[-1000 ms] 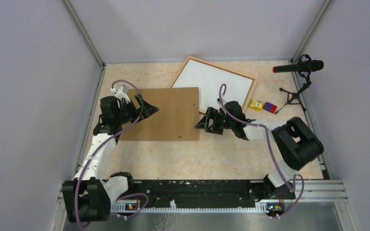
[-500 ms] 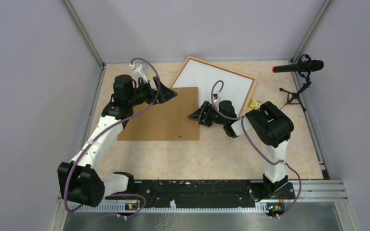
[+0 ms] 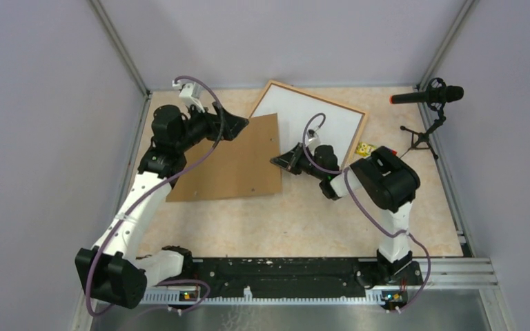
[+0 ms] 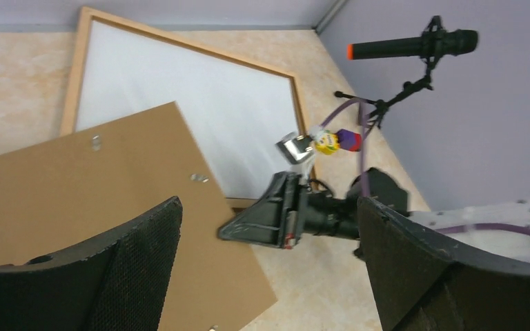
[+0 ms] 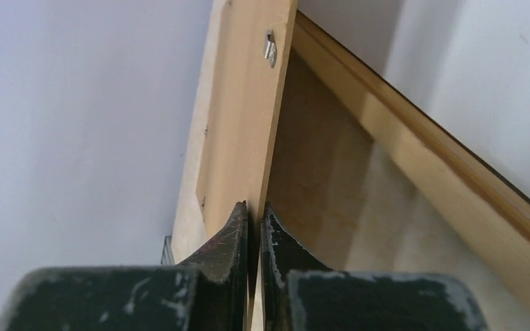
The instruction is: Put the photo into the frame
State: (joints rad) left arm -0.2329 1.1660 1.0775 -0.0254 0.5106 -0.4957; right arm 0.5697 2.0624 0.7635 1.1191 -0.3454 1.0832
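Observation:
The light wood frame [image 3: 359, 132] lies at the back of the table with the photo [image 3: 310, 114] inside it, white side up. A brown backing board [image 3: 228, 165] lies left of it, its right edge raised and overlapping the frame's near-left corner. My right gripper [image 3: 277, 161] is shut on that edge. In the right wrist view the fingertips [image 5: 238, 219] pinch the board [image 5: 248, 103], with the frame's rail [image 5: 414, 152] and the photo [image 5: 483, 83] beyond. My left gripper [image 3: 238, 124] hangs open above the board's far corner; its view shows the board [image 4: 76, 193], frame [image 4: 76, 69] and photo [image 4: 179, 83].
A microphone [image 3: 428, 94] on a small tripod stands at the back right. A yellow toy [image 3: 366, 147] sits just right of the frame, with a purple block [image 4: 348, 139] beside it. Pale walls with metal corner posts close in the table.
My right gripper has closed on the backing board's right edge and tipped it up, turning the board slightly. My left arm has swung from the board's left part toward its far corner, staying open.

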